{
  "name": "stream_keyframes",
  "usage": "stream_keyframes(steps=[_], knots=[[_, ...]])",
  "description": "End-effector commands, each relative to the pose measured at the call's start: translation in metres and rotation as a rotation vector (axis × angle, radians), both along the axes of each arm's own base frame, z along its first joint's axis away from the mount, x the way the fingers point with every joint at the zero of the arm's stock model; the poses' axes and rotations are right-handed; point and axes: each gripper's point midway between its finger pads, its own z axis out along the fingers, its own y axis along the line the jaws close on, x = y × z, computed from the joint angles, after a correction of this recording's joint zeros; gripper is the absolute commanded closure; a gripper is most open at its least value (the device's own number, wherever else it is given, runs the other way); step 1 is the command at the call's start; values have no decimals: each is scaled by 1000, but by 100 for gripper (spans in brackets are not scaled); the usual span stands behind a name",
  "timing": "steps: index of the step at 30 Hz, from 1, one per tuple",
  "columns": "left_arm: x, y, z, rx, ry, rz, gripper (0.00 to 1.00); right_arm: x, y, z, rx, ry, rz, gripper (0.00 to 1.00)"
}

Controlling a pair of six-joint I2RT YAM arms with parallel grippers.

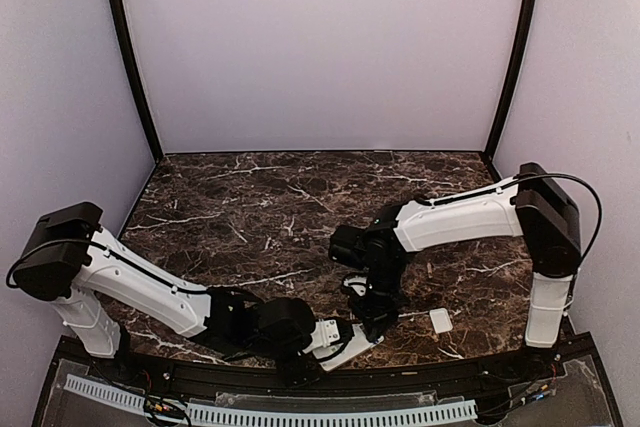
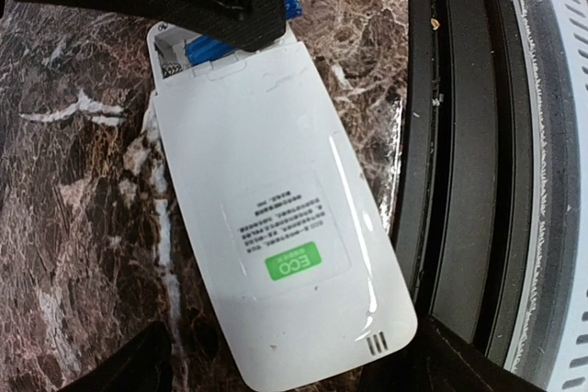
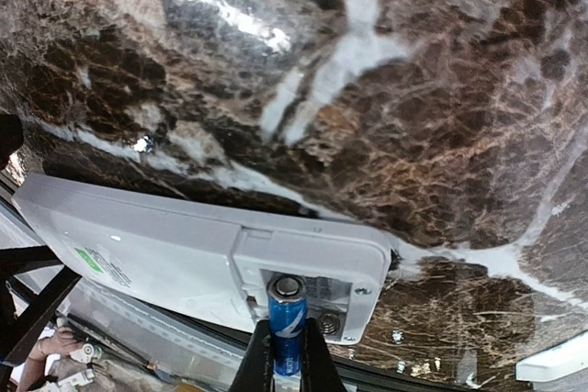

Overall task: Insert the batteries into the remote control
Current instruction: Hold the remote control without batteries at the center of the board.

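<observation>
The white remote control (image 2: 276, 227) lies back-up on the marble near the table's front edge, green label showing and its battery compartment (image 3: 317, 293) open. My left gripper (image 2: 294, 369) is open, with one dark finger on each side of the remote's rounded end. My right gripper (image 3: 288, 363) is shut on a blue battery (image 3: 287, 314), whose metal tip pokes into the compartment beside a bare spring (image 3: 328, 323). In the left wrist view, blue (image 2: 209, 48) shows in the compartment under the right gripper's black finger. In the top view both grippers meet at the remote (image 1: 338, 335).
A small white cover piece (image 1: 441, 321) lies on the marble to the right of the remote. The table's black front rim (image 2: 459, 135) and a white slotted cable rail (image 1: 280, 412) run close along the remote's near side.
</observation>
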Motion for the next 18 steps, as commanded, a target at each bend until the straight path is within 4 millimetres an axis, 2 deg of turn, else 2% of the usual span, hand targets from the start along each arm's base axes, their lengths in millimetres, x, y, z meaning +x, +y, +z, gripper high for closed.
stream_keyframes(steps=[1,13,18], knots=[[2,9,-10,65,-2,23,10,0,1,1,-11,31,32,100],[10,13,-14,97,-28,74,24,3,-9,-4,-51,28,8,100],[14,13,-15,94,-40,94,24,12,4,-9,-6,17,-20,100]])
